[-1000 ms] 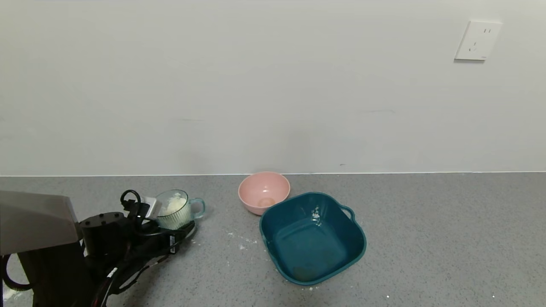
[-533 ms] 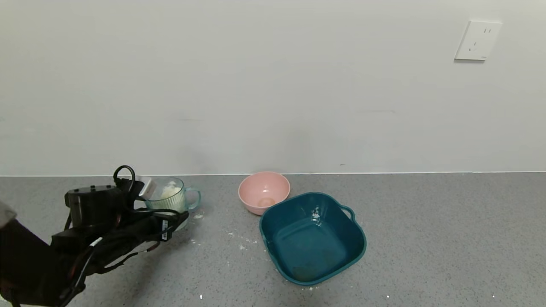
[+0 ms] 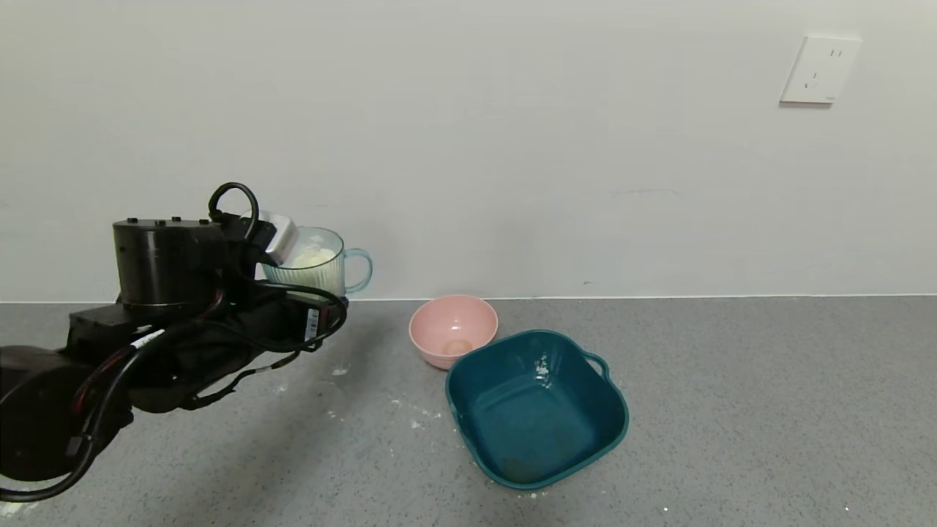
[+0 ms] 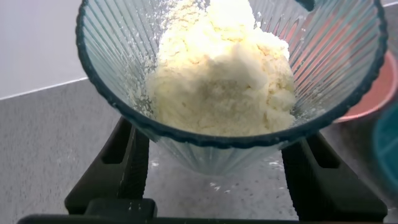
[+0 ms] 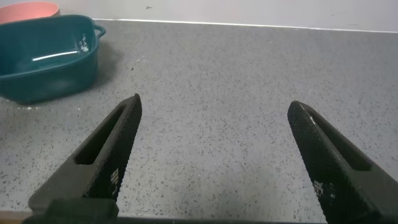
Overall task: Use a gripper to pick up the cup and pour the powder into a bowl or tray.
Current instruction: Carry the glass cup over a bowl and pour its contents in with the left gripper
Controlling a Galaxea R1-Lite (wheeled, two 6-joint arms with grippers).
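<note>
The cup (image 3: pixel 313 265) is held upright and clear of the countertop (image 3: pixel 732 410) by the left gripper (image 3: pixel 307 307), whose two black fingers (image 4: pixel 121 158) are closed against the ribbed glass on either side. The cup's loop handle is turned toward the pink bowl (image 3: pixel 452 329). A clumpy mound of white powder (image 4: pixel 224 71) is seen heaped inside the cup, with dust clinging to the inner wall. The teal basin (image 3: pixel 538 410) is set on the countertop to the right of the raised cup and well apart from it, touching or just beside the pink bowl; specks of white are noted on its inner wall. Scattered white specks are observed on the countertop between cup and basin. The right gripper (image 5: pixel 214 158) is held well above bare countertop with its fingers spread wide and nothing between them.
</note>
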